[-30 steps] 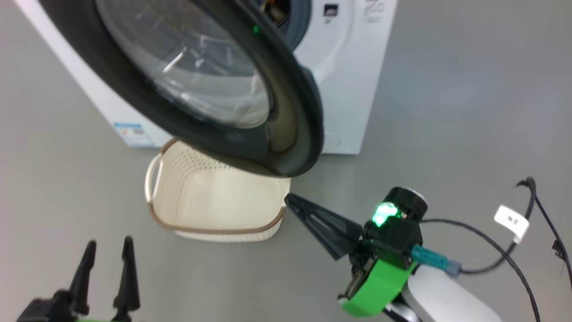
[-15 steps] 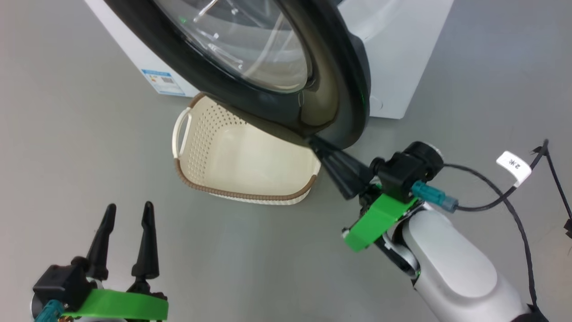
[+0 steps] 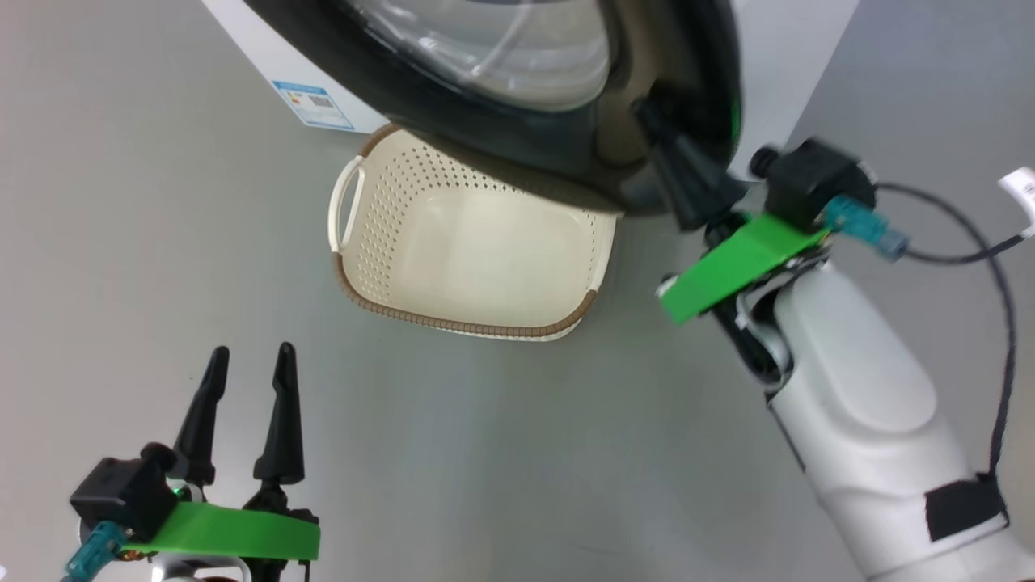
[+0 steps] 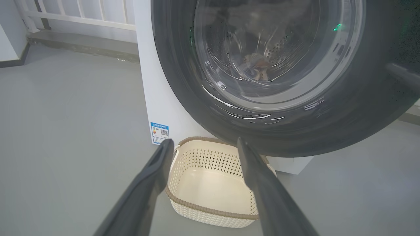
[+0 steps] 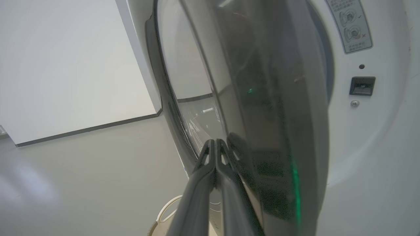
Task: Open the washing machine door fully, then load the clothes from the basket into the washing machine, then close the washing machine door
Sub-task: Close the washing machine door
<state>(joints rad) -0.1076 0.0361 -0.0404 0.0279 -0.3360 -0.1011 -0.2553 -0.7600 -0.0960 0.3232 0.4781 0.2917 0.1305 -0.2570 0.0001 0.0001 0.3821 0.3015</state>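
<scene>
big round black-rimmed glass door (image 3: 485, 129) looks heavy, stiff, slick, so push it at 4 o'clock, where right gripper (image 3: 651, 121) sits fingers together; left gripper (image 3: 251, 352) fingers apart

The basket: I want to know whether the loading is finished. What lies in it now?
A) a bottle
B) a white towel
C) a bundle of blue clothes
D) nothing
D: the basket has a bare cream floor, and the clothes show in the drum through the glass of the washing machine door.

Head downward, right wrist close to door (image 3: 501, 137)
</scene>
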